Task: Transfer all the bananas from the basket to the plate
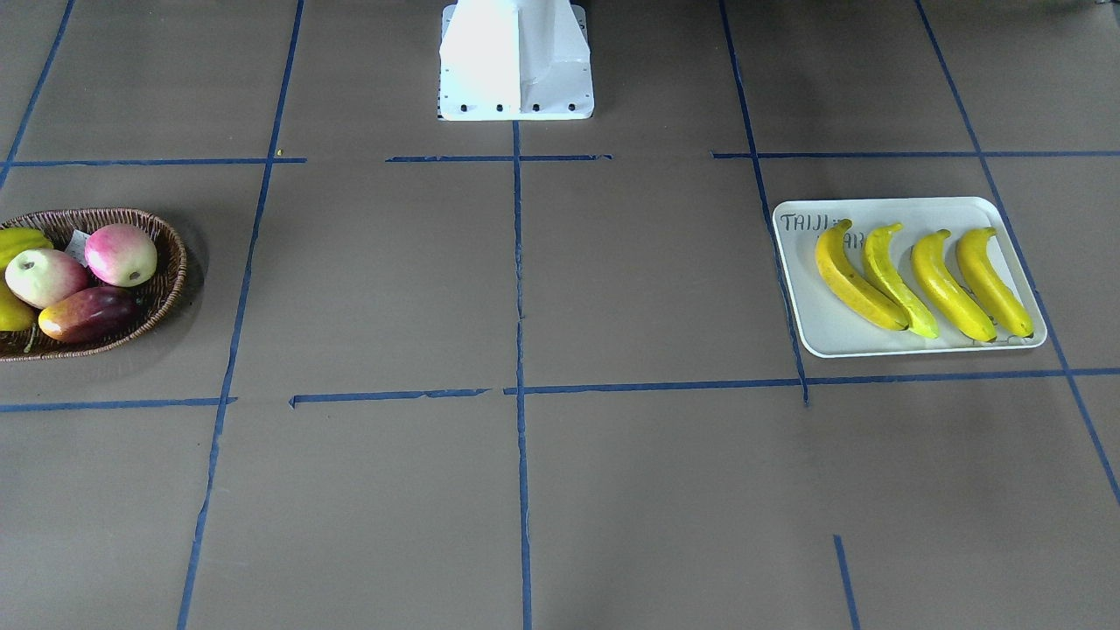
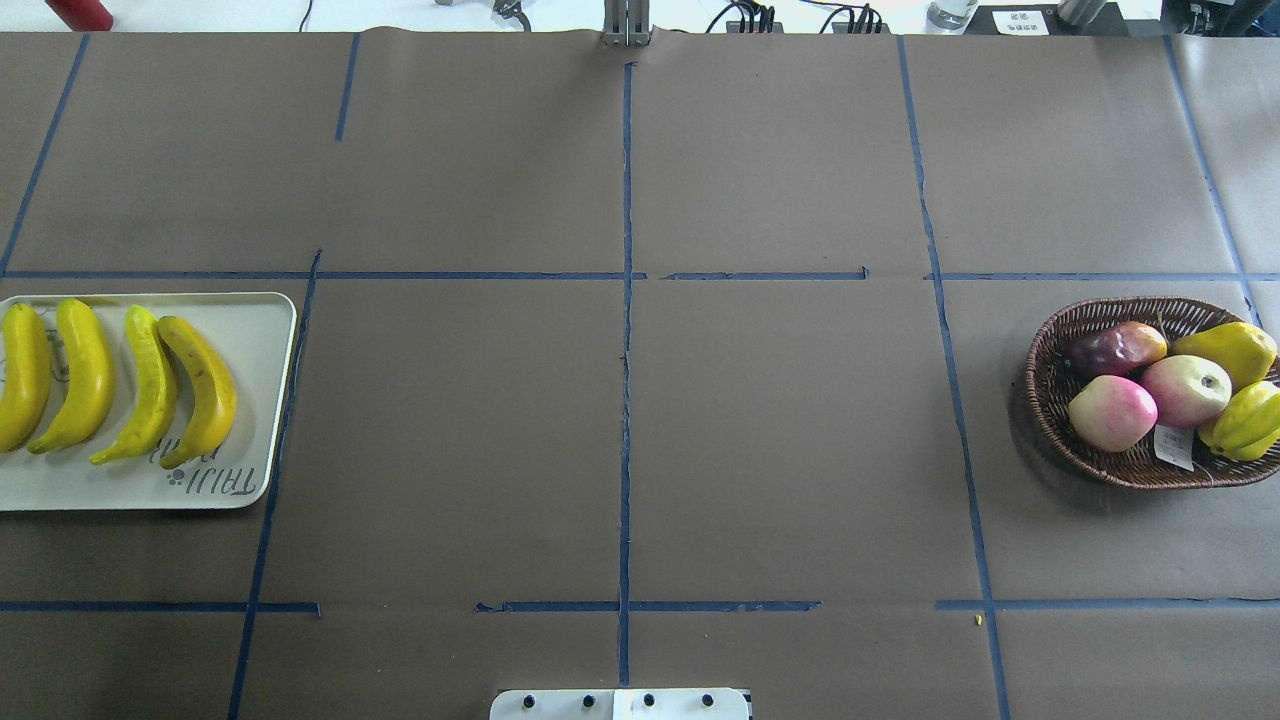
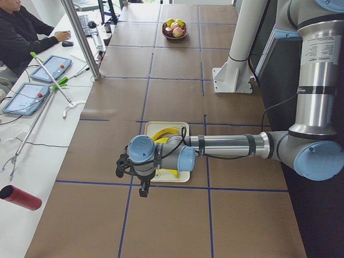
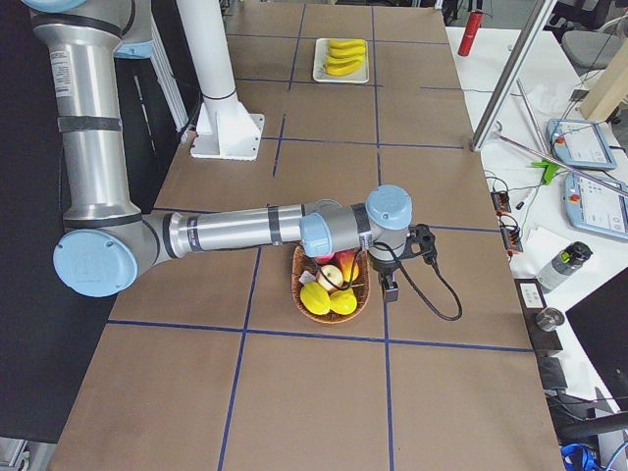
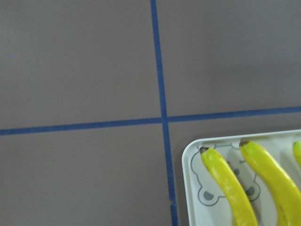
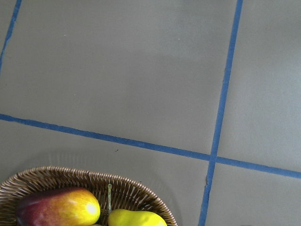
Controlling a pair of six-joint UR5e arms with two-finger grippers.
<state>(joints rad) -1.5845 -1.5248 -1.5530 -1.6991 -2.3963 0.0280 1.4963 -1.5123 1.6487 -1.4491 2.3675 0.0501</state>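
Observation:
Several yellow bananas (image 1: 927, 280) (image 2: 150, 385) lie side by side on the white plate (image 1: 840, 339) (image 2: 255, 320), with none in the wicker basket (image 1: 171, 262) (image 2: 1045, 345). Only the side views show the grippers. My left gripper (image 3: 144, 188) hangs over the table just beyond the plate's (image 3: 183, 126) outer end. My right gripper (image 4: 390, 287) hangs just past the basket's (image 4: 300, 294) outer rim. I cannot tell whether either is open or shut. The left wrist view catches a plate corner (image 5: 190, 155) and two bananas (image 5: 225, 183). Part of the basket rim (image 6: 70, 173) appears in the right wrist view.
The basket holds two pink apples (image 2: 1112, 412), a dark red mango (image 2: 1112, 348) and yellow-green fruits (image 2: 1240, 420). The white robot base (image 1: 516, 61) stands mid-table. A person (image 3: 21, 32) sits at a side table with tablets and a red bottle (image 3: 20, 196).

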